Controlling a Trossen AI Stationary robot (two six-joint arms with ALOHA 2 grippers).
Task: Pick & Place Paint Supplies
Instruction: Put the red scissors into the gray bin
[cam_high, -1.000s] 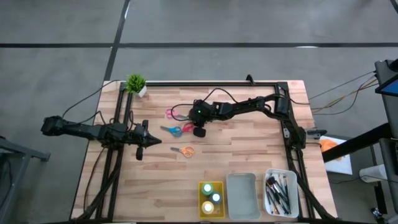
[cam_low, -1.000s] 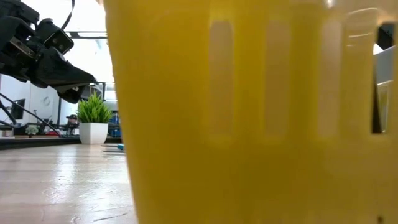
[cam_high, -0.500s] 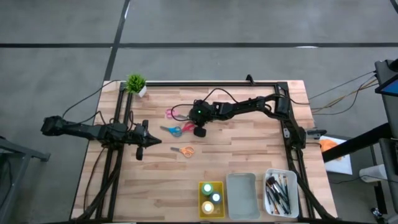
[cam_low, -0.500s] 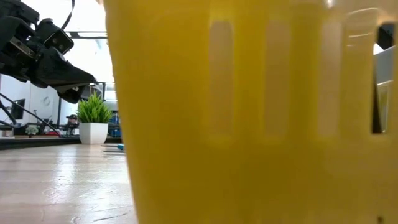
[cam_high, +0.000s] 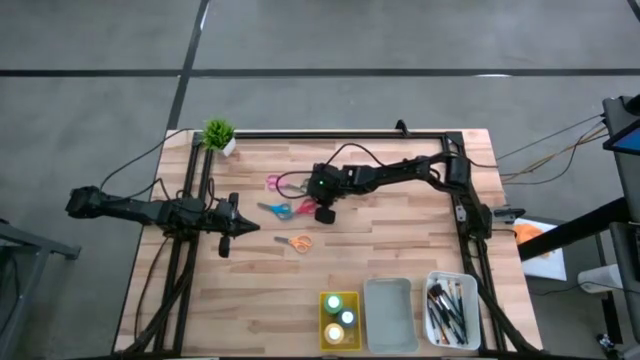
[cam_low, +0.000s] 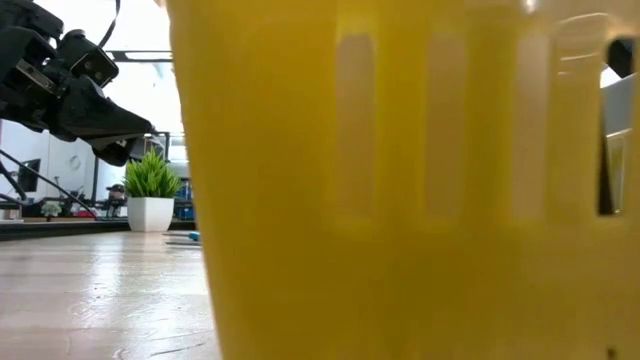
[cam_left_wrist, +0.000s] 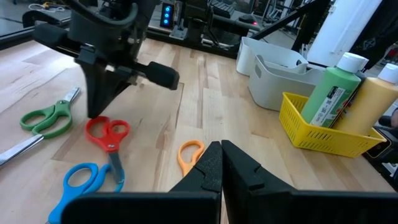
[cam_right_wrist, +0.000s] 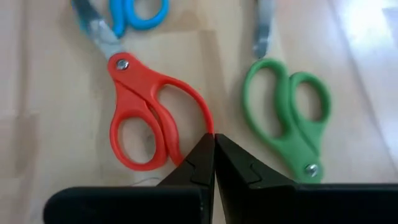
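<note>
The right gripper (cam_right_wrist: 214, 144) is seen lowered over a cluster of scissors near the middle of the wooden table (cam_high: 400, 250), its two dark fingers pressed together with nothing between them, the tips resting at the edge of the red scissors' (cam_right_wrist: 149, 118) handle loop. In the right wrist view, the green scissors (cam_right_wrist: 292, 127) are shown lying just beside the red pair, and a blue-handled pair (cam_right_wrist: 134, 12) is partly visible beyond the red pair's pivot. From above, the right arm is seen reaching from the table's right side toward the centre, with pink scissors (cam_high: 274, 183) to the left of its wrist and orange scissors (cam_high: 297, 242) lying apart on the nearer boards. The left gripper (cam_high: 243, 227) is held at the left side of the table, its fingers likewise closed on nothing and pointed toward the scissors. Along the near edge, three trays are lined up: a yellow tray (cam_high: 325, 335) holding paint bottles (cam_high: 340, 318), a grey tray (cam_high: 388, 313) in the middle, and a white tray (cam_high: 437, 335) filled with brushes (cam_high: 447, 305). A small potted plant (cam_high: 219, 134) is placed at the far left corner. The low view is largely blocked by the yellow tray's wall.
</note>
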